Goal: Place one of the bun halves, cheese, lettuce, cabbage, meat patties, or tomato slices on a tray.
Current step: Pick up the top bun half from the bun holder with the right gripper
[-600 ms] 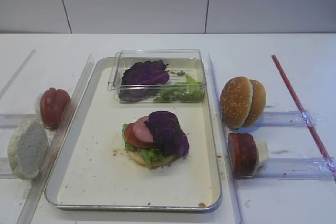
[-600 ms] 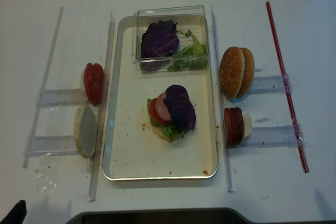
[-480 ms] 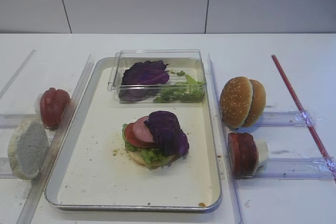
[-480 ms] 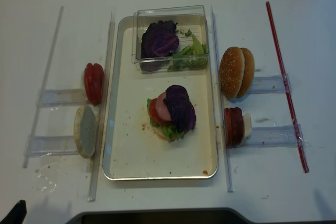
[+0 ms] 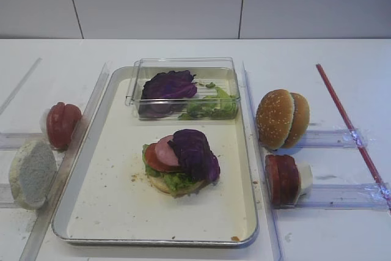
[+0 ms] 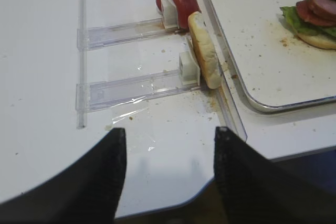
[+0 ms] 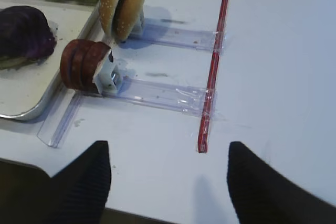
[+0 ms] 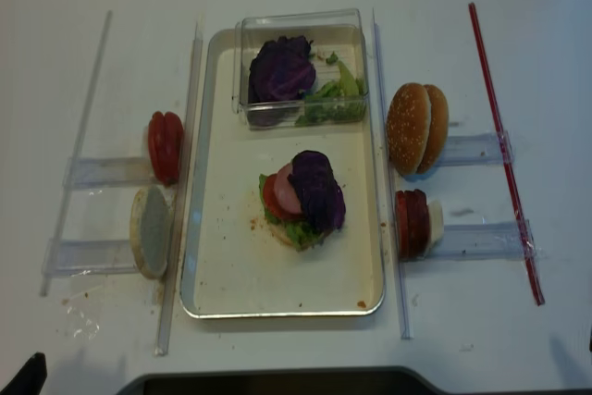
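Stack on the tray [image 5: 116,212] has bun base, lettuce [image 5: 174,180], tomato, meat, cabbage; we judge the topping step is next. Sesame bun top [image 5: 274,118] stands on edge in its holder right of the tray, untouched. Right gripper [image 7: 167,182] wide open, empty, held back near the table edge; left gripper [image 6: 167,174] open too. Next we need the right arm to reach fwd and pinch the bun. Vs earlier frame: no visible change.

Bright, even overhead light, washing out the white table [image 5: 183,50] almost to blankness. Soft short shadows only, falling toward 6 o'clock beneath the bun halves [image 5: 282,118]. Glare along the tray [image 8: 190,256] rim at 9 o'clock. Slightly soft focus throughout; blurred dark fingers [image 7: 86,184] at 6 o'clock in wrist views.
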`<state>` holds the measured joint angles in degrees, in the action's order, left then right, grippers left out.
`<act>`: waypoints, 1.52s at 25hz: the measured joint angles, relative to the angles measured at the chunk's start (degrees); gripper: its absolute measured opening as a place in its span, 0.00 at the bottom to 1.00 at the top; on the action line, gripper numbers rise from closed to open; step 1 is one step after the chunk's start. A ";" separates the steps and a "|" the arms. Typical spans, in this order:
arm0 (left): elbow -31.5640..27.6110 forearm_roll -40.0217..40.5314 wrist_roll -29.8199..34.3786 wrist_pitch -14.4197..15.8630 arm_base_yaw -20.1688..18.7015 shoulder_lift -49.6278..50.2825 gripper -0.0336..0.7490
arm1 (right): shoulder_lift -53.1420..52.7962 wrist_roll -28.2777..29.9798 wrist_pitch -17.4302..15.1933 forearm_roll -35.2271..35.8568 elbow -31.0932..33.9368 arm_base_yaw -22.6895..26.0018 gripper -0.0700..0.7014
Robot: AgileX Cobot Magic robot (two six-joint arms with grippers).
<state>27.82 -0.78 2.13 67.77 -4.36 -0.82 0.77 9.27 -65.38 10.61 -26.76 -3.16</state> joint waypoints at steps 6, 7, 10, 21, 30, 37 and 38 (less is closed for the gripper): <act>0.00 0.00 0.00 0.00 0.00 0.00 0.50 | 10.35 -1.46 0.77 0.00 -0.59 0.00 0.74; 0.00 0.00 0.00 0.00 0.00 0.00 0.50 | 12.44 -1.74 1.13 0.00 -1.19 0.00 0.74; 0.00 0.00 0.00 0.00 0.00 0.00 0.50 | 18.51 -3.08 2.14 0.00 -4.93 0.00 0.74; 0.00 0.00 0.00 0.00 0.00 0.00 0.50 | 46.15 -6.03 -3.10 -0.10 -26.77 0.00 0.74; 0.00 0.00 0.00 0.00 0.00 0.00 0.50 | 68.37 -8.78 -6.15 0.02 -43.57 0.00 0.74; 0.00 0.00 0.00 0.00 0.00 0.00 0.50 | 76.45 -9.27 -6.03 0.50 -49.15 0.00 0.74; 0.00 0.00 0.00 0.00 0.00 0.00 0.50 | 76.79 -9.27 -6.03 0.62 -49.42 0.00 0.74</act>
<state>27.82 -0.78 2.13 67.77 -4.36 -0.82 77.56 0.00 -71.41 11.24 -76.18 -3.16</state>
